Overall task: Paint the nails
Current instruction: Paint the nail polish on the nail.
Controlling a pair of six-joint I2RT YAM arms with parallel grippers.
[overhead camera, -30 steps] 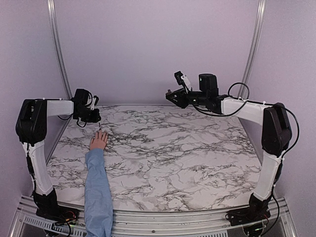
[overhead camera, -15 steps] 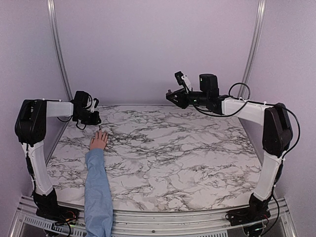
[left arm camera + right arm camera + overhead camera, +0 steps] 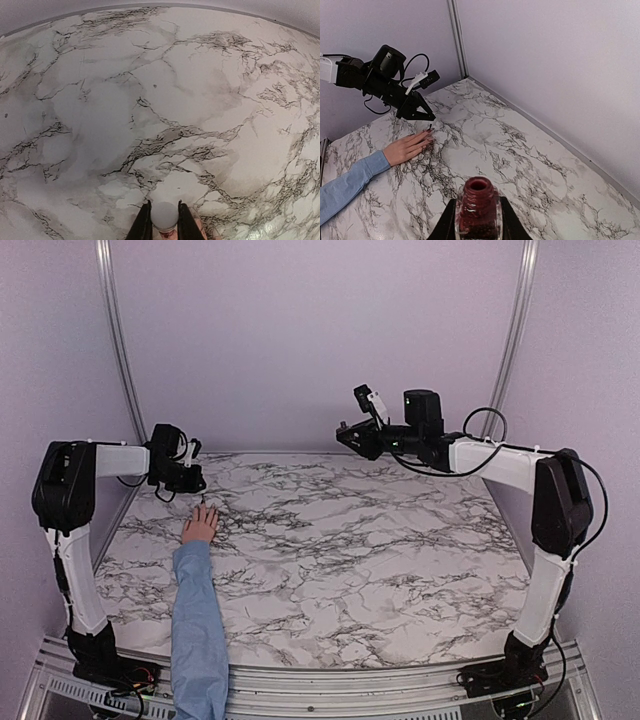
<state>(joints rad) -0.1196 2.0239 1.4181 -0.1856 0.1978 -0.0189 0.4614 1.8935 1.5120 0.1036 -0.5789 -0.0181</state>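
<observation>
Left gripper (image 3: 424, 115) barely nudged, pinched on the white brush cap (image 3: 164, 215), bristles (image 3: 430, 125) right at the nails (image 3: 428, 134) of the hand (image 3: 200, 525) lying far-left; right gripper (image 3: 345, 436) clamps the open polish bottle (image 3: 479, 197), so a stroke looks imminent.

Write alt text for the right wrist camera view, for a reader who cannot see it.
An open bottle of dark red polish sits clamped in the right gripper at the bottom edge. Across the marble table, the left gripper holds a brush at the fingertips of a hand in a light blue sleeve, lying flat.
</observation>
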